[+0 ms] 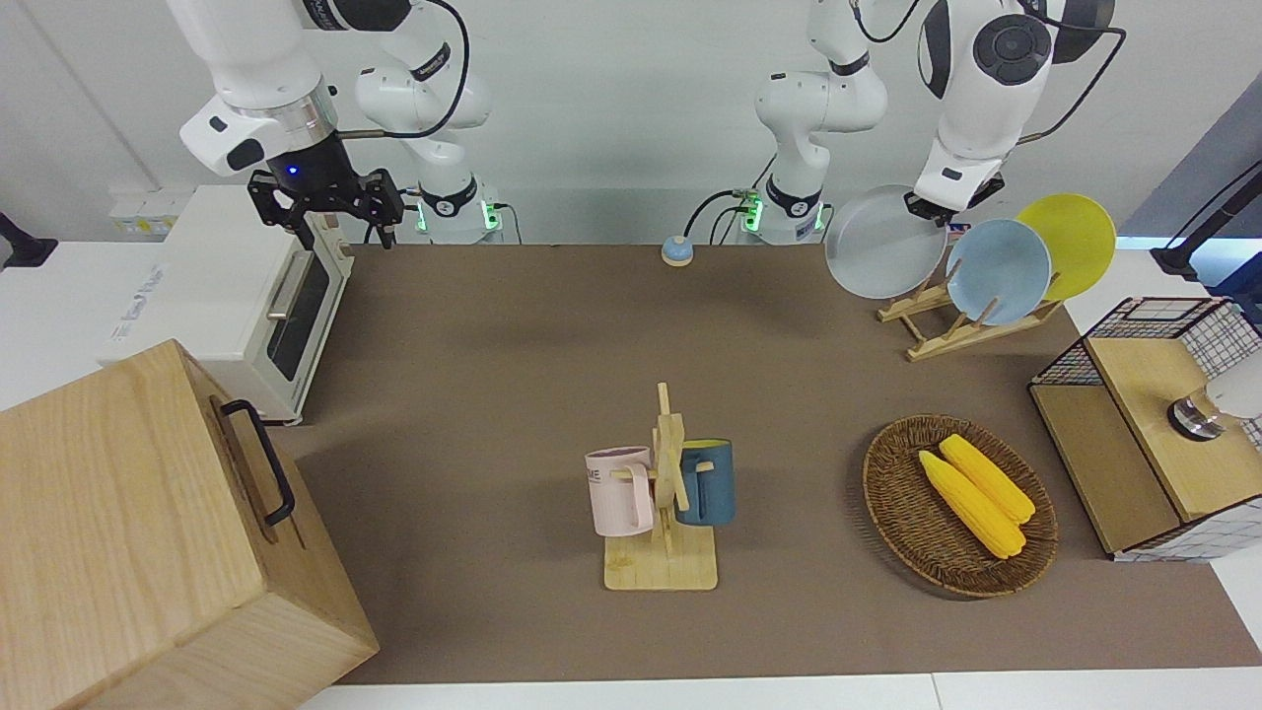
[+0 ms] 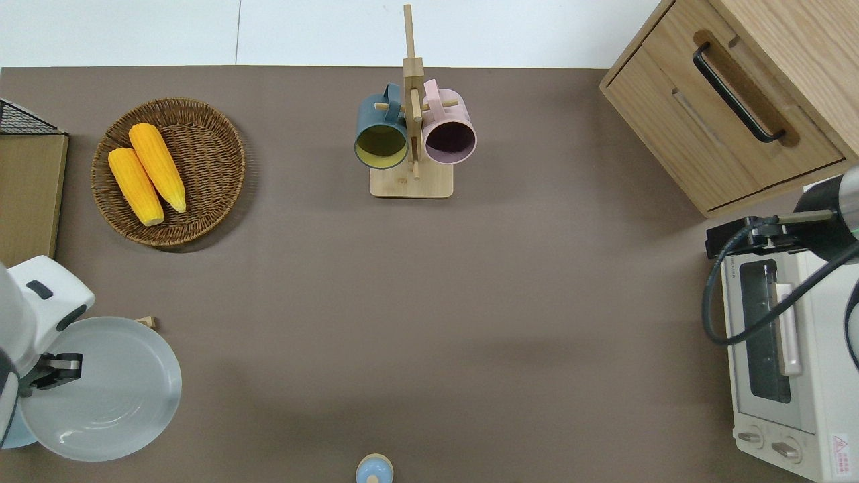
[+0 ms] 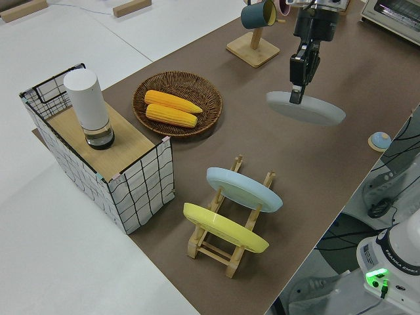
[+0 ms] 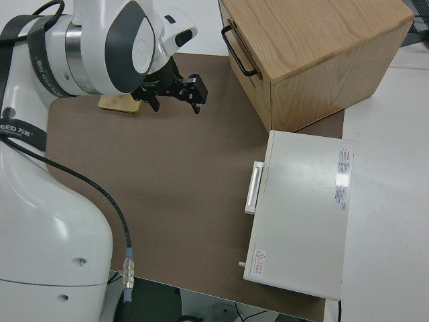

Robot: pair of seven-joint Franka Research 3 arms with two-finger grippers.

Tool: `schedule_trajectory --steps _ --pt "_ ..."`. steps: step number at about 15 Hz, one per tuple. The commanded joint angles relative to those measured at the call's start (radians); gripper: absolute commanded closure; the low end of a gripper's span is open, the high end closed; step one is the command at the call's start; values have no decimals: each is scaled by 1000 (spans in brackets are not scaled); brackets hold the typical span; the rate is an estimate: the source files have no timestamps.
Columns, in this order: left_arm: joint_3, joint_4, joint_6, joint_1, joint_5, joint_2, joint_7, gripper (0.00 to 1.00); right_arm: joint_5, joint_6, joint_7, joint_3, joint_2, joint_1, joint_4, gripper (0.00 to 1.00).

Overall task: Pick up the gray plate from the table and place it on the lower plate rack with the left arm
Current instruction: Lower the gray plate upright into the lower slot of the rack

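The gray plate (image 1: 877,245) (image 2: 111,392) (image 3: 314,110) hangs in the air, held at a tilt by its rim. My left gripper (image 1: 927,208) (image 2: 57,371) (image 3: 297,96) is shut on it. In the overhead view the plate covers the low end of the wooden plate rack (image 1: 935,333) (image 3: 226,252); only a peg tip (image 2: 147,322) of the rack shows there. A light blue plate (image 1: 998,271) (image 3: 243,189) and a yellow plate (image 1: 1073,242) (image 3: 223,230) lean in the rack's upper slots. My right gripper (image 1: 330,212) (image 4: 177,100) is parked and open.
A wicker basket (image 1: 892,503) (image 2: 208,154) with two corn cobs lies farther from the robots than the rack. A wire crate (image 1: 1198,330) with a white cylinder stands at the left arm's end. A mug stand (image 1: 663,567), a toaster oven (image 1: 232,296), a wooden cabinet (image 1: 118,532) and a small blue knob (image 1: 676,250) are also here.
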Motion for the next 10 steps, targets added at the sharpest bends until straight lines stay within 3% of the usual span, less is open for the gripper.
schedule_trajectory --steps 1,7,10 --pt "-34 3 -64 -16 122 9 -69 1000 3 -1 4 -6 0 7 6 17" --pt "-34 -49 -47 -13 244 14 -88 1000 3 -1 4 -6 0 7 6 17" --pt "-34 -108 -24 -16 299 15 -187 1000 3 -1 4 -6 0 7 6 17"
